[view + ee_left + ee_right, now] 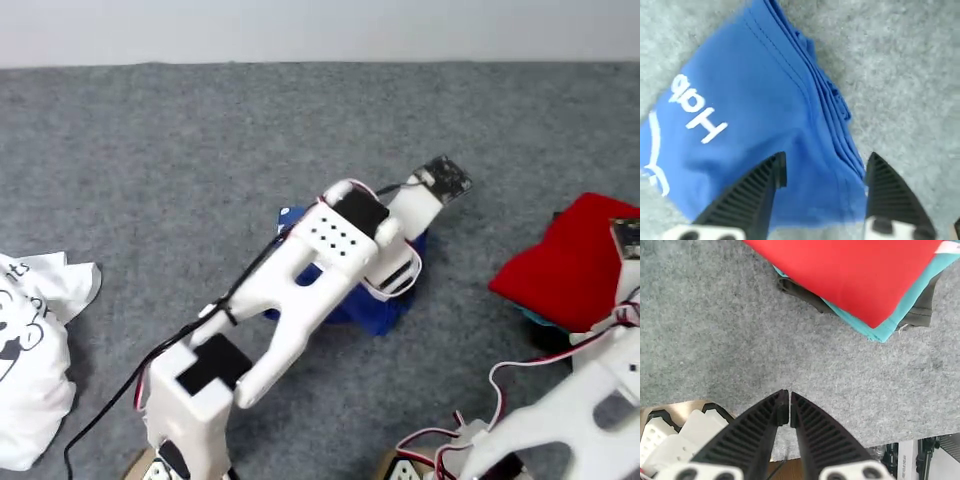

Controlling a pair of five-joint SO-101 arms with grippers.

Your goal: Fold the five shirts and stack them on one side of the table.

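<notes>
Left gripper spread wide, empty, over folded blue shirt. Right gripper closed, empty; red-topped shirt stack ahead.

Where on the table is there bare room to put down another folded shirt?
The grey strip of table beyond the blue shirt is bare, as is the gap between it and the red-topped stack. The near edge is crowded by the left arm and right arm, and the white shirt takes the left corner.

I see the blue shirt folded in the middle of the worktop, the red shirt flat on the teal shirt, and the white shirt crumpled.
</notes>
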